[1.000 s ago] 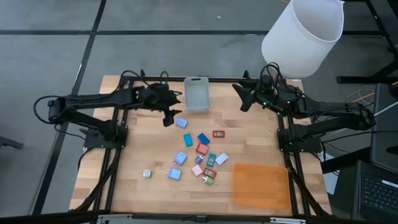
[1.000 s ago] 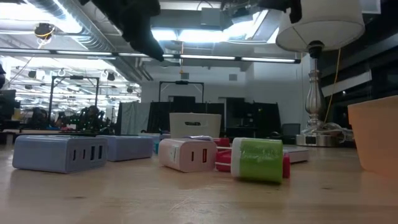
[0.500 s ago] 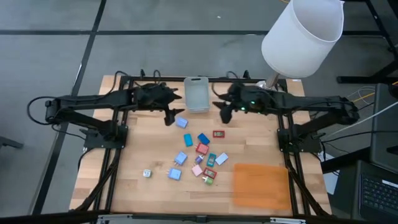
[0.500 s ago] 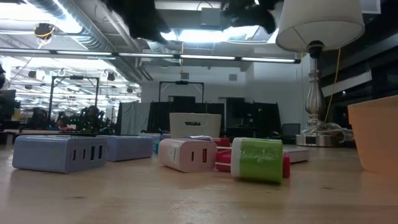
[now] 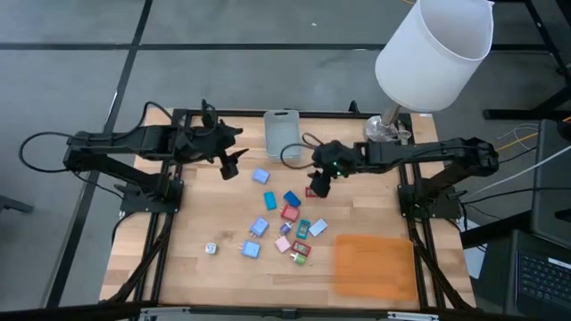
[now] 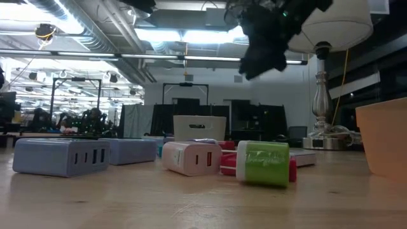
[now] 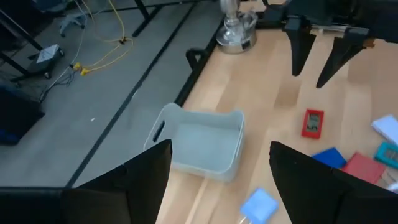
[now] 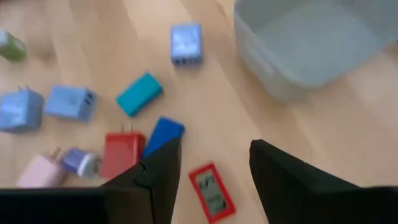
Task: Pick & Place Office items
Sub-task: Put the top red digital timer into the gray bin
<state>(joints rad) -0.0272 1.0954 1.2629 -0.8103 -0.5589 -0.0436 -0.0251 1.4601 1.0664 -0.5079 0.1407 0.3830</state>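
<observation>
The right end effector (image 5: 319, 185), fingers spread and empty, is hanging directly over the red flat item (image 5: 313, 192) at centre frame, above the cluster; the left end effector (image 5: 229, 166), also open, is waiting farther left.

R gripper (image 5: 318, 185) over red item (image 5: 313, 192)

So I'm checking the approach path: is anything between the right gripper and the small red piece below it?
Nothing visible. The right gripper, open, hangs right over the small red piece, with other items close beside it.
</observation>
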